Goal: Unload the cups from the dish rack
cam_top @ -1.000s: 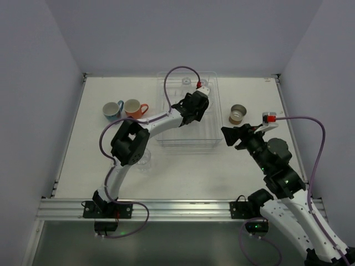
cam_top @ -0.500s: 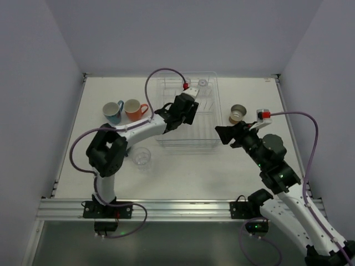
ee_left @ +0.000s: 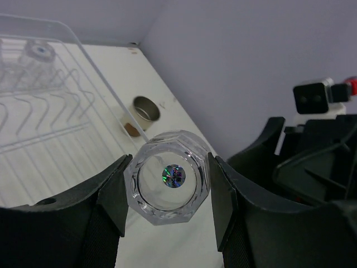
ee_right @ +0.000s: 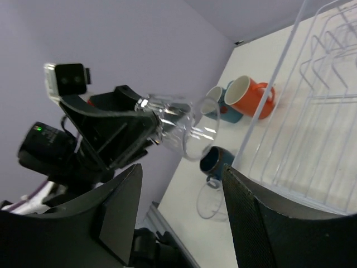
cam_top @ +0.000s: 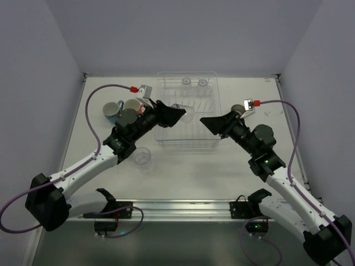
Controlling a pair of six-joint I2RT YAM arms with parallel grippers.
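Left gripper — closed on a clear tumbler, tipped on its side, held clear of the bench above the dish rack, mid-frame overhead. Right gripper — spread wide, nothing held, at the rack's right edge. Two tumblers are kept at the rack's top end. Upper left: orange mug, blue mug; a lone tumbler is set below them. Brown cup is seen beside the rack, left wrist view.

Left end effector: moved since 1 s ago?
Yes. The left end effector, gripping a clear tumbler, has lifted well up, staying over the dish rack.
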